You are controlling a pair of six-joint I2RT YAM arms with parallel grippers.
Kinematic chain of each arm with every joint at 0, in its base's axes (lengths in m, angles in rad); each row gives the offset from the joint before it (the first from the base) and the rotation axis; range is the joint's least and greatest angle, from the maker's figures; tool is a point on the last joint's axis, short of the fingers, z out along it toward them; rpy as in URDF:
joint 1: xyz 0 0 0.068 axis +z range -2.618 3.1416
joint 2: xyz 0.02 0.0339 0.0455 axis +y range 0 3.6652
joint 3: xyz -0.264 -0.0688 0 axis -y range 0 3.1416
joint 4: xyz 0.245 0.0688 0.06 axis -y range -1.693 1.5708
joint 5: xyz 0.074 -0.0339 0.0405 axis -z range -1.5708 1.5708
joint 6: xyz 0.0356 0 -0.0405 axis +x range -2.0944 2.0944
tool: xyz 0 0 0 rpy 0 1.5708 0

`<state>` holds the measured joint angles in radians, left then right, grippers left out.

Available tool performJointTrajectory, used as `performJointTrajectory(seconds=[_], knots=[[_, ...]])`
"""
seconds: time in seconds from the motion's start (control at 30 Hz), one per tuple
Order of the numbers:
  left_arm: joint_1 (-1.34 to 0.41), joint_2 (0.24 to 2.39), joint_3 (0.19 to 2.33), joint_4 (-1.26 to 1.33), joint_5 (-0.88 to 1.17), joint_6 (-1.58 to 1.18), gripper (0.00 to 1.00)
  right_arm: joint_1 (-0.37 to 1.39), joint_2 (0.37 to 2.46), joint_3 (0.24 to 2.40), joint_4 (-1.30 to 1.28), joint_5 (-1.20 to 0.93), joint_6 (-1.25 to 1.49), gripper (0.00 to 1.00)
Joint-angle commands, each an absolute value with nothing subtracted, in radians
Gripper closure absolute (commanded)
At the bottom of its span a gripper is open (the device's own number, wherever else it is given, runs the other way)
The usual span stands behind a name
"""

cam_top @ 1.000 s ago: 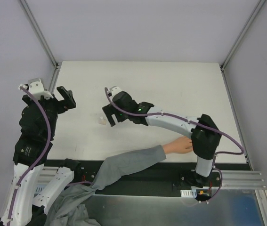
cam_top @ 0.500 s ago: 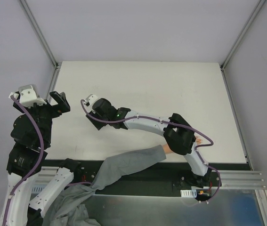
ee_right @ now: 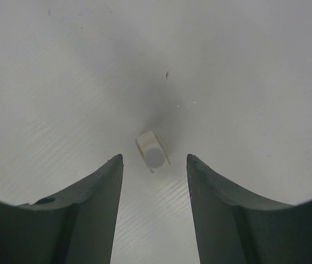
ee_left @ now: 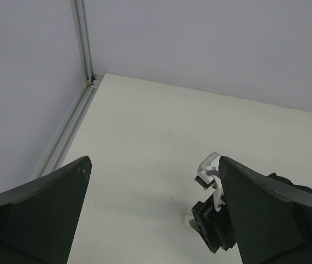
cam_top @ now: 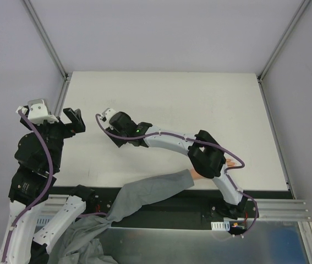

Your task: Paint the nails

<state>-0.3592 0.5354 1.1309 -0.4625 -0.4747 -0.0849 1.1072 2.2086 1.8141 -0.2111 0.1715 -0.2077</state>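
Hovering above the grey-walled white table (cam_top: 200, 99), left tool (ee_left: 153, 165) and right tool (ee_right: 154, 158) stand released.

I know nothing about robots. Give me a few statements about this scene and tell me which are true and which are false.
1. The right gripper is open, with the small whitish bottle in the gap at its fingertips. True.
2. The left gripper is holding a brush. False: it is open and empty, off at the left side of the table.
3. The pale hand lies partly hidden under the right arm. True.
4. The bottle rests on the grey sleeve. False: it sits on the bare white table, well away from the sleeve.
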Motion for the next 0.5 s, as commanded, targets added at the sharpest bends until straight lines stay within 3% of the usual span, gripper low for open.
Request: performJointTrajectory(seconds=[0.0,0.17,0.3,0.37,0.4,0.47], knots=[[-0.371,0.537,1.123,-0.437,-0.437,-0.055,0.01,1.111,2.240,1.876,-0.221,0.147,-0.215,0.49],[-0.374,0.535,1.124,-0.437,-0.420,-0.051,0.01,1.112,2.264,1.896,-0.232,0.143,-0.210,0.53],[-0.376,0.537,1.123,-0.436,-0.408,-0.046,0.01,1.111,2.283,1.916,-0.250,0.173,-0.215,0.64],[-0.376,0.535,1.121,-0.436,-0.387,-0.046,0.01,1.109,2.278,1.916,-0.253,0.182,-0.219,0.72],[-0.376,0.535,1.120,-0.436,-0.377,-0.048,0.01,1.111,2.272,1.911,-0.253,0.193,-0.218,0.84],[-0.377,0.537,1.117,-0.434,-0.358,-0.052,0.01,1.111,2.249,1.899,-0.259,0.227,-0.215,0.97]])
